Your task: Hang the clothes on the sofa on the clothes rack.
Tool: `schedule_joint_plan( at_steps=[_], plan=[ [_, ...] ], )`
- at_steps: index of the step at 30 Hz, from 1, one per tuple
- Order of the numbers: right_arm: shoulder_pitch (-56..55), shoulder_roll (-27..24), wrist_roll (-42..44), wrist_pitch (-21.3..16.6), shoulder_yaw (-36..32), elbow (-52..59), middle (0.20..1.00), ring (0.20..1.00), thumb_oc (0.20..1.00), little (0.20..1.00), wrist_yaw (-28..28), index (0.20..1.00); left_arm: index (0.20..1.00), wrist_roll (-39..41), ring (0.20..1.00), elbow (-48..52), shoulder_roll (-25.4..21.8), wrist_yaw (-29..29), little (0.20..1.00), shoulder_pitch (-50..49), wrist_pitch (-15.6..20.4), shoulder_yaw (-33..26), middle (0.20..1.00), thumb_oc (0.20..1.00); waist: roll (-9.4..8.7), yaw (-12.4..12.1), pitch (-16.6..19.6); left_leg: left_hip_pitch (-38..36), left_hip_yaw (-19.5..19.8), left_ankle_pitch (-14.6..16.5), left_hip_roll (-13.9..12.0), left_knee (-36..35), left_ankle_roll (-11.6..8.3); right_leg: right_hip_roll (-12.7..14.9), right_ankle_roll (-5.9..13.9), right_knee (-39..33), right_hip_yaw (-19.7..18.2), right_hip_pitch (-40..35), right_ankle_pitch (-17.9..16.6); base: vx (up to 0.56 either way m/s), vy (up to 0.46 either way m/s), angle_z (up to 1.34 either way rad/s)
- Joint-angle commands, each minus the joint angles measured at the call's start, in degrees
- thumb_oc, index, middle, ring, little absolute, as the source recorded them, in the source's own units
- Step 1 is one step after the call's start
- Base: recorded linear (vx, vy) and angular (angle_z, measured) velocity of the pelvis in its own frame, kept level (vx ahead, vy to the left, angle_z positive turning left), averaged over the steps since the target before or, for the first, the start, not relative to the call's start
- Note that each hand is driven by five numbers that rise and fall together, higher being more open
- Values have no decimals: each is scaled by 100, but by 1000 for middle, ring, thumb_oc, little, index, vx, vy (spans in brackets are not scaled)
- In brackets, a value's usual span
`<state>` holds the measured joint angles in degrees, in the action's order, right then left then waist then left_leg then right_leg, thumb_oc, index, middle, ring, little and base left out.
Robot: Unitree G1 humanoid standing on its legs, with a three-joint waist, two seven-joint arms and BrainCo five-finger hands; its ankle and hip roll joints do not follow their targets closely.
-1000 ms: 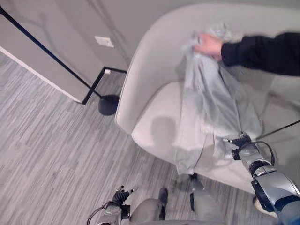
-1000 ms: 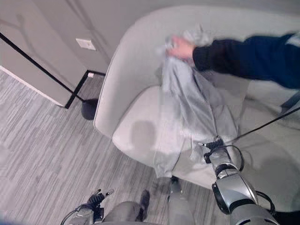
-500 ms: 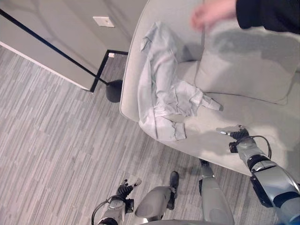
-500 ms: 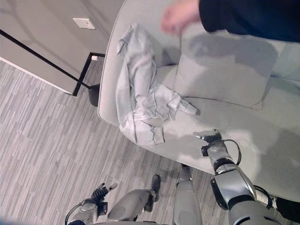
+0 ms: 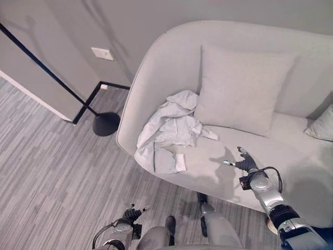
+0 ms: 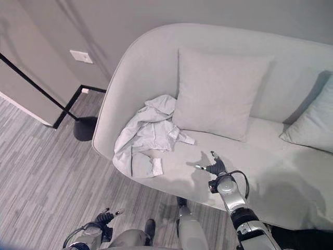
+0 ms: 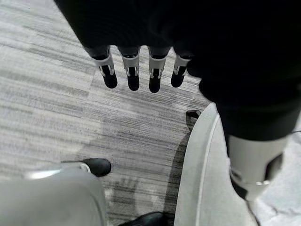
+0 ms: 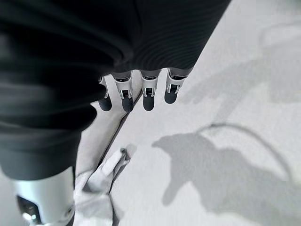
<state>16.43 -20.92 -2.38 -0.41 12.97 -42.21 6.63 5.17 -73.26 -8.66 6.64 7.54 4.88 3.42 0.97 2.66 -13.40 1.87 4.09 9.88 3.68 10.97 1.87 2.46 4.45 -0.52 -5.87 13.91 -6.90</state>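
Pale grey clothes (image 5: 169, 136) lie crumpled at the sofa (image 5: 171, 57)'s left end, beside the cushion (image 5: 239, 86). Our right hand (image 5: 244, 165) hovers over the seat's front edge with fingers relaxed and empty, ready to reach; our left hand (image 7: 141, 70) hangs slack above the floor.

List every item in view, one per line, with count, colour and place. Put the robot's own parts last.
sofa: one, light grey, curved, against the wall.
garment: one, pale grey, crumpled on the sofa seat at the sofa's left end, partly draped over the front edge.
large cushion: one, light grey, leaning on the sofa back beside the garment.
second cushion: one, light grey, at the sofa's right end.
clothes rack: one, black, thin poles and a round base on the floor left of the sofa.
wall plate: one, white, on the wall.
floor: grey striped.
left hand: open, high over the floor.
right hand: open, above the sofa seat, right of the garment.
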Motion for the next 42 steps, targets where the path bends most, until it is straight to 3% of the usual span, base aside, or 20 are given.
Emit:
schedule_joint_plan(
  at_steps=[1, 3, 5, 8, 11, 13, 14, 15, 18, 20, 21, 23, 24, 28, 30, 34, 37, 39, 40, 42],
  plan=[
    [253, -122, -191, -214, 0, 446, 1000, 1000, 1000, 1000, -94, 1000, 1000, -109, 1000, -149, -147, 51, 1000, 159, -11, 22, 1000, 1000, 446, -135, -29, -296, 104, -1306, -358, -1215, -254, -108, -174, 1230, -292, -134, -3, -71, -27, -32],
    [243, -156, -320, -237, 125, 582, 1000, 1000, 1000, 1000, -192, 1000, 1000, -149, 1000, -297, -268, 64, 1000, 124, -31, 33, 1000, 1000, 323, -267, 214, -46, 16, -1327, -244, -1086, -244, -254, -124, 1279, -262, -714, 27, -51, -60, -31],
    [191, -29, -303, -282, 196, 493, 1000, 1000, 1000, 1000, -155, 1000, 1000, -98, 1000, -365, -279, 39, 1000, 57, -81, -182, 1000, 1000, -29, -355, 616, 78, -193, -1222, -238, -758, -302, -147, -263, 391, -150, -1104, 162, 54, -126, -14],
    [202, -92, -347, -272, 255, 442, 1000, 1000, 1000, 1000, -139, 1000, 1000, -18, 1000, -290, -240, 41, 1000, 51, -84, -267, 1000, 1000, -124, -292, 571, 215, -339, -1149, -316, -223, -358, -30, -251, 208, 12, -1237, 116, 19, -72, 45],
    [409, -163, -414, -268, 412, 286, 1000, 1000, 1000, 1000, -92, 1000, 1000, -74, 1000, 78, -125, 7, 1000, 42, -12, -250, 1000, 1000, -422, -385, 344, 957, -520, -1145, -646, 1345, -588, 408, -290, -17, 113, -1527, 89, -24, -32, 84],
    [533, -221, -520, -267, 475, 20, 1000, 1000, 1000, 1000, -31, 1000, 1000, -99, 1000, 133, -86, -4, 1000, 27, -23, -248, 1000, 1000, -321, -354, 355, 1094, -614, -1092, -1302, 999, -506, 471, -246, -140, 266, -1707, 131, 57, 113, 48],
    [593, -241, -528, -252, 514, -170, 1000, 1000, 1000, 1000, 16, 1000, 1000, -105, 1000, 153, -76, -19, 1000, -33, -35, -271, 1000, 1000, -249, -393, 384, 989, -628, -1113, -1428, 579, -468, 477, -252, -208, 294, -1806, 146, 91, 120, 66],
    [593, -241, -528, -252, 515, -171, 1000, 1000, 1000, 1000, 16, 1000, 1000, -105, 1000, 153, -76, -19, 1000, -33, -36, -271, 1000, 1000, -250, -394, 380, 982, -631, -1116, -1427, 573, -468, 479, -252, -209, 293, -1811, 146, 209, 250, 70],
    [858, -208, -615, -194, 661, -815, 1000, 1000, 1000, 1000, 170, 1000, 1000, -155, 1000, 64, -122, 8, 1000, -158, -70, -322, 1000, 1000, -37, -615, 617, 1116, -327, -1419, -1458, -1400, -442, 524, -255, -398, 260, -1993, 260, 204, 284, 26],
    [940, -273, -555, -148, 676, -1127, 1000, 1000, 1000, 1000, 251, 1000, 1000, -248, 1000, -38, -102, -19, 1000, -149, -74, -247, 1000, 1000, 43, -603, 646, 1209, -478, -1332, -1441, -1597, -542, 629, -278, -439, 355, -2110, 317, 283, 468, 22],
    [963, -234, -484, -88, 620, -1393, 1000, 1000, 1000, 1000, 290, 1000, 1000, -436, 1000, -138, -75, -68, 1000, -194, -61, -139, 1000, 1000, 198, -576, 831, 1018, -508, -1473, -1415, -1597, -634, 776, -299, -448, 345, -2149, 256, 282, 406, 9],
    [975, -194, -453, -63, 596, -1560, 1000, 1000, 1000, 1000, 324, 1000, 1000, -548, 1000, -173, -117, -67, 1000, -191, -60, -47, 1000, 1000, 221, -586, 869, 875, -501, -1633, -1369, -1597, -640, 887, -320, -448, 330, -2156, 219, 187, 290, -2],
    [975, -194, -453, -63, 596, -1560, 1000, 1000, 1000, 1000, 324, 1000, 1000, -548, 1000, -173, -117, -67, 1000, -191, -60, -47, 1000, 1000, 221, -586, 867, 872, -502, -1633, -1369, -1597, -640, 887, -320, -448, 330, -2159, 219, 236, 395, -10],
    [1558, -67, -211, 28, 656, -2400, 1000, 1000, 1000, 1000, 604, 1000, 1000, -646, 1000, 180, -325, 32, 1000, 97, -19, 160, 1000, 1000, 386, -745, 677, 612, -691, -1589, -988, -1411, -627, 1530, -283, -448, 533, -2035, 239, 173, 405, -6],
    [1566, -65, -209, 24, 658, -2407, 1000, 1000, 1000, 1000, 604, 1000, 1000, -646, 1000, 180, -325, 32, 1000, 101, -20, 157, 1000, 1000, 386, -742, 671, 613, -690, -1586, -987, -1406, -627, 1532, -282, -448, 534, -2037, 239, 16, 198, 6],
    [2538, -21, 84, 82, 827, -2889, 1000, 1000, 1000, 1000, 836, 1000, 1000, -658, 1000, 450, -345, 156, 1000, 444, 55, 303, 1000, 1000, 635, -792, 234, 880, -773, -1542, -894, -1140, -632, 1832, -264, -448, 639, -1746, 294, -55, 254, 8],
    [3175, 24, 176, 105, 981, -3125, 1000, 1000, 1000, 1000, 1011, 1000, 1000, -673, 1000, 733, -387, 187, 1000, 654, 86, 412, 1000, 1000, 665, -837, -276, 1177, -723, -1492, -921, -734, -668, 1892, -266, -448, 618, -1633, 296, -127, 87, -7],
    [3208, 27, 183, 95, 988, -3150, 1000, 1000, 1000, 1000, 1011, 1000, 1000, -673, 1000, 733, -387, 186, 1000, 672, 83, 402, 1000, 1000, 669, -829, -302, 1188, -718, -1474, -925, -699, -669, 1889, -266, -448, 620, -1640, 295, -118, 24, 18],
    [4102, -153, 221, 127, 1061, -3793, 1000, 1000, 1000, 1000, 1327, 1000, 1000, -685, 1000, 1027, -517, 225, 1000, 928, 115, 561, 1000, 1000, 713, -976, -799, 1633, -577, -1519, -999, -241, -751, 1888, -292, -448, 602, -1538, 248, -176, 8, 16],
    [4366, -256, 189, 110, 1081, -4008, 1000, 1000, 1000, 1000, 1479, 1000, 1000, -683, 1000, 1107, -531, 244, 1000, 1041, 122, 557, 1000, 1000, 766, -1009, -982, 1823, -531, -1502, -1042, -13, -777, 1869, -299, -441, 592, -1492, 223, -147, 8, 10]
  ],
)
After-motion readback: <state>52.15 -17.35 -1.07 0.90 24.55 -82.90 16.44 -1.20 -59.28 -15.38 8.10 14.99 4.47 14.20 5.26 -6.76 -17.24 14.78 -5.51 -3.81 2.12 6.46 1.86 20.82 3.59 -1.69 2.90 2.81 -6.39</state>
